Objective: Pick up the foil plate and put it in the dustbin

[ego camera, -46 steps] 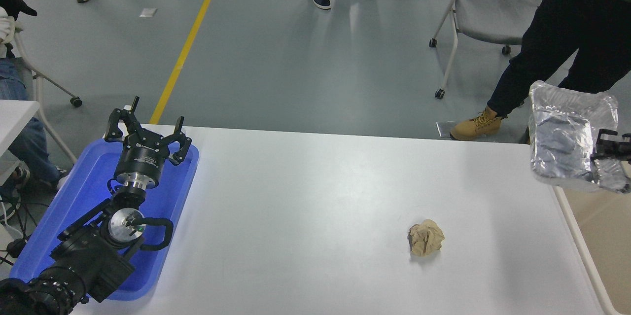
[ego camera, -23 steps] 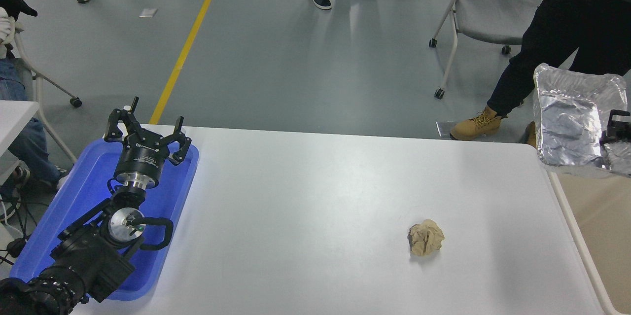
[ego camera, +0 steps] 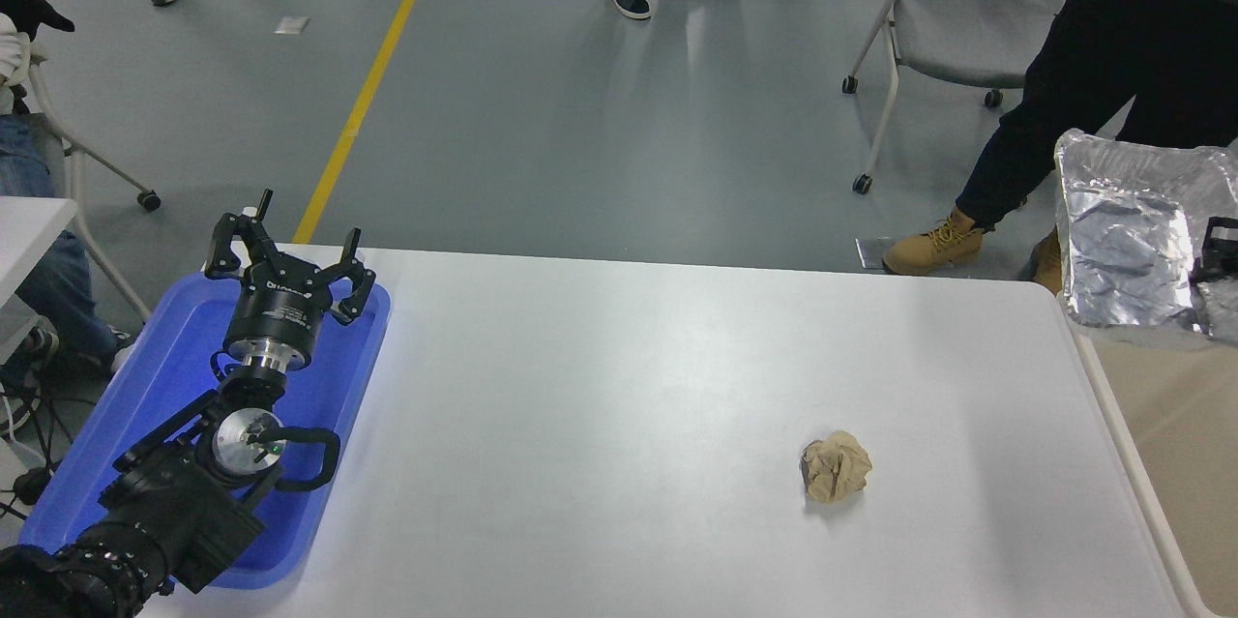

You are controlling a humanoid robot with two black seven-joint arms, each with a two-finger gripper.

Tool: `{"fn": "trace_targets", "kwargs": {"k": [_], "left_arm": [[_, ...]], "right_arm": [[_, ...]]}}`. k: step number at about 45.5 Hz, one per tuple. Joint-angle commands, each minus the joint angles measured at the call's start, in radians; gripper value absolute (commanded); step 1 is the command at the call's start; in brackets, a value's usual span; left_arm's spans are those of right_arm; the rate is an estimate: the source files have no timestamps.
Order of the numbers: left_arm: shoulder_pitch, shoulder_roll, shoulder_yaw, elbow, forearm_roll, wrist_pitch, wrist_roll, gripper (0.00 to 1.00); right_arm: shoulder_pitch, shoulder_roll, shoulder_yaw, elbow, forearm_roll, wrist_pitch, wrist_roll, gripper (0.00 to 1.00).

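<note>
Starting at your left, the left gripper [ego camera: 290, 260] sits parked over the blue tray [ego camera: 145, 405] with its fingers spread apart and nothing between them, out of the way so the other arm has the table to itself. Moving across the white table [ego camera: 629, 386], the only thing lying on it is a crumpled tan paper ball [ego camera: 837, 467], well apart from everything else. At the far right edge you can see the foil plate [ego camera: 1127, 246] held up off the table, tilted so its open face turns toward the camera, with the right gripper [ego camera: 1221, 246] clamped on its right rim. It hangs just above the dustbin [ego camera: 1165, 444], whose beige inside shows beside the table's right side; that looks like the position for a drop. Beyond the table is grey floor with a yellow line, a wheeled chair, and people standing.
</note>
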Motion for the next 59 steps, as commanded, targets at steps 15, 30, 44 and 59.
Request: {"fn": "trace_targets", "kwargs": {"k": [15,30,44,59], "left_arm": [[-0.001,0.000,0.000,0.000,-0.001,0.000,0.000,1.00],[-0.001,0.000,0.000,0.000,0.001,0.001,0.000,1.00],[-0.001,0.000,0.000,0.000,0.001,0.001,0.000,1.00],[-0.001,0.000,0.000,0.000,0.000,0.001,0.000,1.00]], "right_arm": [[-0.616,0.070,0.264,-0.457,0.311,-0.167,-0.010,0.00],[-0.880,0.215,0.400,-0.630,0.428,-0.308,-0.010,0.00],[-1.000,0.306,0.481,-0.713,0.459,-0.374,-0.011,0.00],[-1.101,0.370,0.497,-0.785,0.551,-0.414,-0.014,0.00]]}}
